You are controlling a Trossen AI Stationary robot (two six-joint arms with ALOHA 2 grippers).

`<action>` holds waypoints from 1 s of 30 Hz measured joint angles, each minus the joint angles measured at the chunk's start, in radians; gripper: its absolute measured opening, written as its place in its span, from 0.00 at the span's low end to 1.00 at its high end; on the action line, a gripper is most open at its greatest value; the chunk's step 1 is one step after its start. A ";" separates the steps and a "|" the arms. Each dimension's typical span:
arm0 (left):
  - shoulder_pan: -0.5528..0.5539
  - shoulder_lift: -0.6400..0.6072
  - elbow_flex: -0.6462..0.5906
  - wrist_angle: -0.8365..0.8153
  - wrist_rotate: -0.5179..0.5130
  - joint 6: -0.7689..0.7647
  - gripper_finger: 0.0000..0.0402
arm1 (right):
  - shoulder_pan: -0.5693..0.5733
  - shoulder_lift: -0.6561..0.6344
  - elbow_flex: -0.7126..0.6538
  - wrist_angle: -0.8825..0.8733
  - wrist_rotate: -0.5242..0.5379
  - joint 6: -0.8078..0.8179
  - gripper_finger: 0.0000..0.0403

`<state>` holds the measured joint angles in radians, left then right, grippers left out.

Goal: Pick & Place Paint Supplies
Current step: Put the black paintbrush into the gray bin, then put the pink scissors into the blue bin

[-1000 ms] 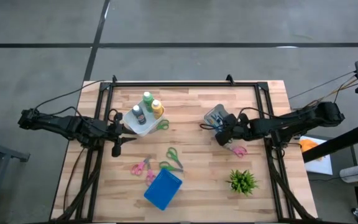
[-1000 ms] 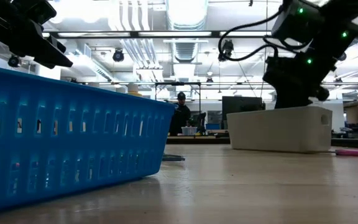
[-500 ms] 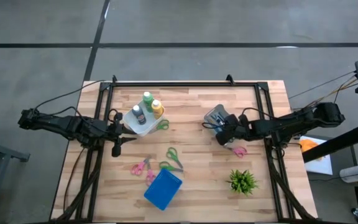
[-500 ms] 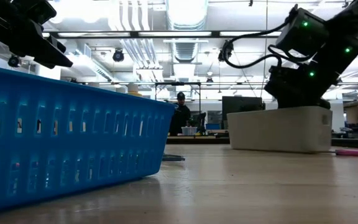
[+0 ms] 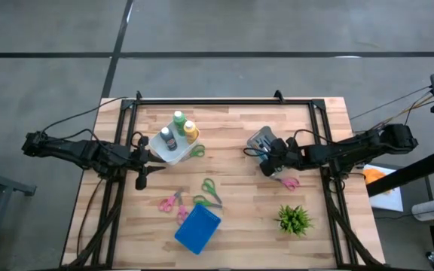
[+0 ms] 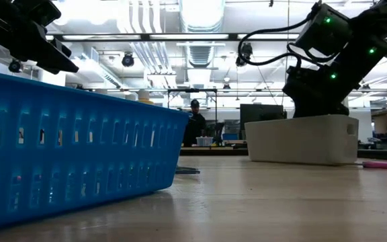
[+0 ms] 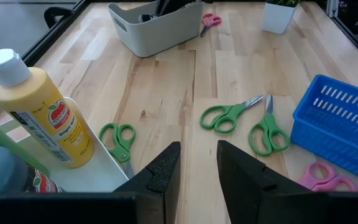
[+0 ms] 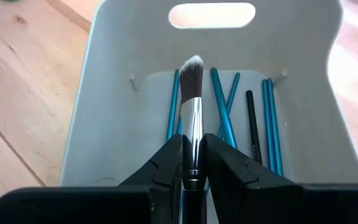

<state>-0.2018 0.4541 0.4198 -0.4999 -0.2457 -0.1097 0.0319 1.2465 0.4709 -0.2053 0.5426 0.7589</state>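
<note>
My right gripper (image 5: 267, 159) (image 8: 192, 143) hangs slanting down over the pale bin (image 5: 261, 141) (image 8: 104, 106), shut on a brush (image 8: 192, 106) with a silver ferrule and grey-white bristles. Several thin blue brushes (image 8: 221, 109) and a dark one (image 8: 252, 124) lie on the bin's floor. The green (image 5: 178, 120), yellow-orange (image 5: 191, 132) (image 7: 36, 118) and dark grey (image 5: 169, 138) bottles stand in a white tray (image 5: 173, 154) at the far left. My left gripper (image 5: 142, 173) (image 7: 197, 155) waits beside that tray, open, with nothing between its fingers. My right gripper pinches the brush between its two fingers at the lower ferrule (image 8: 192, 163). The brush lies along the fingers, and its bristle end (image 8: 192, 67) sticks out ahead of them, over the inside of the bin. The handle behind the fingers is hidden.
Green scissors (image 5: 196, 150) (image 5: 210, 186) (image 5: 206, 201) and pink scissors (image 5: 170, 202) (image 5: 288, 182) lie on the wooden table. A blue basket (image 5: 197, 229) (image 6: 66, 148) stands near the front edge, and a small potted plant (image 5: 294, 218) at the front right.
My right gripper has tipped a little further down over the bin, still shut on the brush.
</note>
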 joint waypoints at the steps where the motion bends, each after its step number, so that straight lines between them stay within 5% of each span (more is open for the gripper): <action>1: 0.000 0.000 0.000 0.000 0.000 0.000 0.27 | 0.000 0.000 0.000 0.003 0.000 0.000 0.14; 11: 0.000 0.000 0.000 0.000 0.000 0.000 0.27 | -0.007 0.000 0.003 0.009 0.003 0.129 0.24; 17: 0.000 0.000 0.000 0.000 0.000 0.000 0.27 | -0.006 0.000 0.016 0.009 0.003 0.055 0.35; 30: 0.000 0.000 0.000 0.000 0.000 0.000 0.27 | -0.006 -0.023 0.197 -0.001 0.014 -0.265 0.35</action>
<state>-0.2019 0.4541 0.4198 -0.4999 -0.2456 -0.1093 0.0254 1.2234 0.6683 -0.2059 0.5571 0.4942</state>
